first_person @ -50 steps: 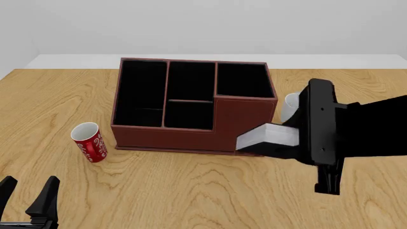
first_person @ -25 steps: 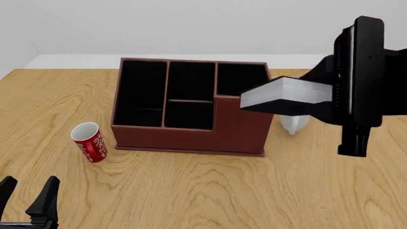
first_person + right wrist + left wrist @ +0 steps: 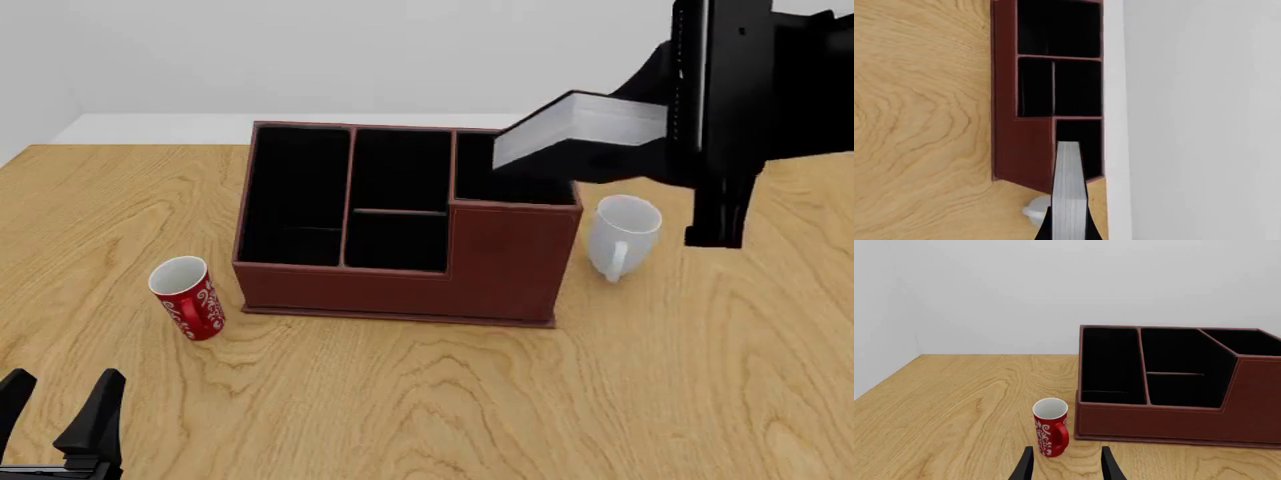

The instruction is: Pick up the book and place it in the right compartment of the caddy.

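Book (image 3: 577, 122) clamped flat in right claw (image 3: 667, 140), held in air over the right compartment (image 3: 507, 170) of the caddy (image 3: 400, 275). Left claw (image 3: 60, 420) wide, holding nothing, low over worktop (image 3: 400, 400) near red mug (image 3: 187, 297). White mug (image 3: 622, 232) beside caddy.

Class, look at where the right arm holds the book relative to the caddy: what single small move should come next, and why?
Probably tilting the book upright while moving it left. The right end effector grips the book lifted above the caddy, its free end over the right compartment. The right wrist view lines the page edges up with that section. The book seems to lie flat, so it may need tilting first.
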`<state>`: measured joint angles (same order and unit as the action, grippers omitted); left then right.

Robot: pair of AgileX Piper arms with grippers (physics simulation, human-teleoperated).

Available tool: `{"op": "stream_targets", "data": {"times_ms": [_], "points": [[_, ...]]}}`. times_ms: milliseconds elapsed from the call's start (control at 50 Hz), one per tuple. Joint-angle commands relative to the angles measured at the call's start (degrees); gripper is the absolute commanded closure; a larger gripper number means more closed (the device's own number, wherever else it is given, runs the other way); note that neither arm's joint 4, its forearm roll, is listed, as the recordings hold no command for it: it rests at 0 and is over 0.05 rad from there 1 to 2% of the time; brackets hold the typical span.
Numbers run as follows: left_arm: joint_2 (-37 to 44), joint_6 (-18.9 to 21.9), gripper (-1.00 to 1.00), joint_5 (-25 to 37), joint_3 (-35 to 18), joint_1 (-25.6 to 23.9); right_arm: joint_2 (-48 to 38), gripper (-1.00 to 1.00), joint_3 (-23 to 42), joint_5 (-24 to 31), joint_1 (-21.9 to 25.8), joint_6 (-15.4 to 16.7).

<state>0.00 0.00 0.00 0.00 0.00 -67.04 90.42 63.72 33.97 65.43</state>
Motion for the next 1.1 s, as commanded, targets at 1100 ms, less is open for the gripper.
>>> {"op": "stream_targets", "data": {"times_ms": [1100], "points": [[0.0, 0.0, -1.0, 0.0, 0.0, 0.0, -19.1, 1.0, 8.85, -6.86, -3.59, -7.28]]}}
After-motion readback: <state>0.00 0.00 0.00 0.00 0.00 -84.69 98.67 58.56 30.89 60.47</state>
